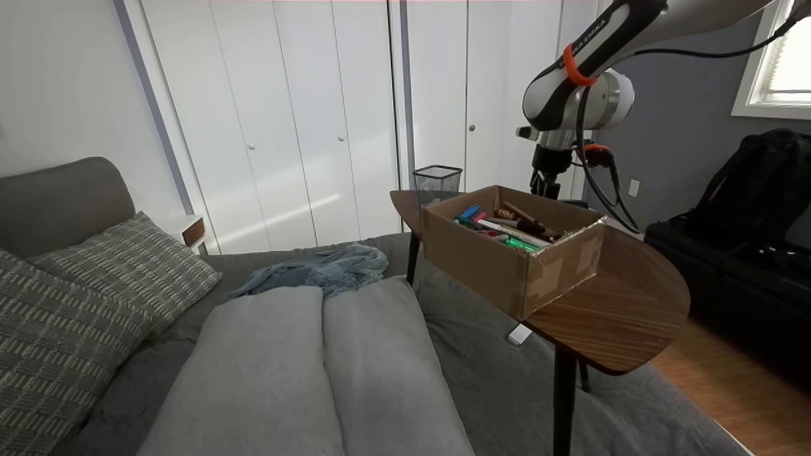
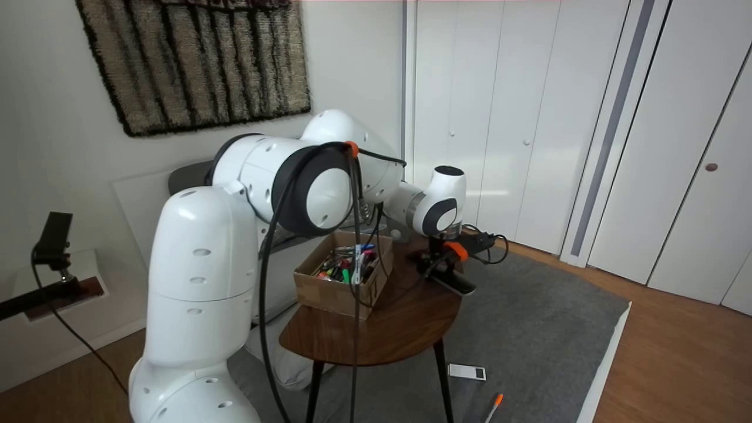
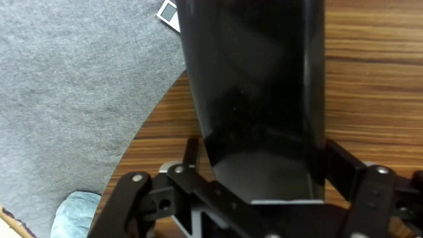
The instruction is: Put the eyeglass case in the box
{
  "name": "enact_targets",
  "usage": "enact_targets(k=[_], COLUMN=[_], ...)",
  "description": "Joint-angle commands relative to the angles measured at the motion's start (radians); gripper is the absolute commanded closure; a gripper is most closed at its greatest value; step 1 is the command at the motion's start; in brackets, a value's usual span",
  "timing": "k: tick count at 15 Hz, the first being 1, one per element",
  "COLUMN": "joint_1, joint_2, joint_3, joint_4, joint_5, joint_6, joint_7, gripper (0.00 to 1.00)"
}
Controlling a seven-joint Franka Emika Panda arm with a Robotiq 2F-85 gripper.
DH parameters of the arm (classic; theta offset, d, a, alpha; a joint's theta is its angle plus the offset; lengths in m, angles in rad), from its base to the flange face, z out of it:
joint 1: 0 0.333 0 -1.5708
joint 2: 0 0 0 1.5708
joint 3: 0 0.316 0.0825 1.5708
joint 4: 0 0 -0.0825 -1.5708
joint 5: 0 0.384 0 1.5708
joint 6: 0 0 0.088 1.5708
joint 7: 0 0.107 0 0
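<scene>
The black eyeglass case [image 3: 251, 82] fills the middle of the wrist view over the wooden tabletop. Its end also shows in an exterior view [image 2: 458, 283], reaching past the table edge. My gripper [image 3: 261, 145] has one finger on each side of the case. The right finger looks against it, and a narrow strip of wood shows between the left finger and the case. The gripper points down behind the box in an exterior view [image 1: 545, 185]. The brown cardboard box [image 1: 475, 272] stands on the table, open at the top; it also shows in an exterior view [image 2: 329, 294].
The box holds several pens and markers [image 1: 500, 228]. The round-edged wooden table [image 1: 624, 310] stands on a grey surface. A dark mesh bin [image 1: 438, 180] is behind it. A white device [image 2: 467, 372] and an orange-tipped pen [image 2: 497, 403] lie below. Cables hang from the arm.
</scene>
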State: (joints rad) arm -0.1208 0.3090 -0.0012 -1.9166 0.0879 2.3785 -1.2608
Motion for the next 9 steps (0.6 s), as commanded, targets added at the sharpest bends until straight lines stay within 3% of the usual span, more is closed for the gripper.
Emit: enact_targets(k=[1,3,9], joint_1=[-0.027,-0.029,0.011], joint_2=[0.0,-0.03,-0.22], joint_3=[0.024,0.031,0.037], joint_4=[0.021,0.016,-0.06], joint_5=[0.026,0.027,-0.04], joint_6=[-0.061,-0.102,-0.17], joint_7=[-0.042,-0.074,-0.24], gripper=[0.42,0.52,0.53])
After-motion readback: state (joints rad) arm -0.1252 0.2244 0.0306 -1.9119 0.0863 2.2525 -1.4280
